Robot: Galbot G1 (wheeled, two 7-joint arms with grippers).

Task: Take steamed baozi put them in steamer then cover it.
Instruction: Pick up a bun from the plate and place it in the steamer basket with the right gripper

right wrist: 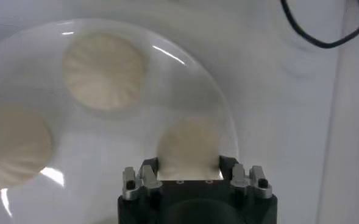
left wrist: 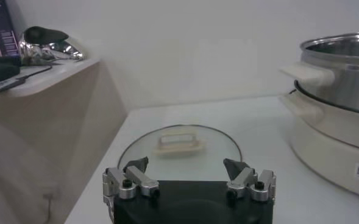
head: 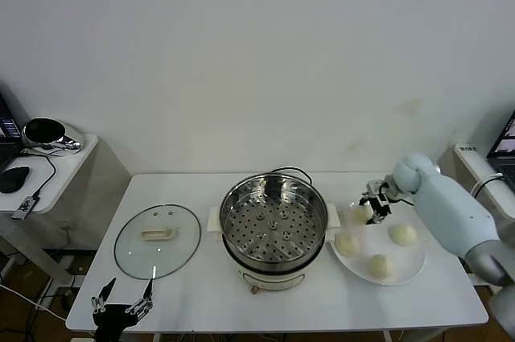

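With its fingers closed on a baozi (right wrist: 188, 148) at lower centre, the right gripper (right wrist: 189, 167) should hold gently; left gripper (head: 122, 300) open, parked lower left.

plain white wall (head: 257, 52) behind white table (head: 201, 286); side desk (head: 48, 173) left of left pincer.

Robotics lab bench setup: plain white table (head: 201, 189) against bare white wall (head: 257, 52); side desks carry laptops (head: 505, 145), mouse (head: 13, 179), cables (head: 44, 185).
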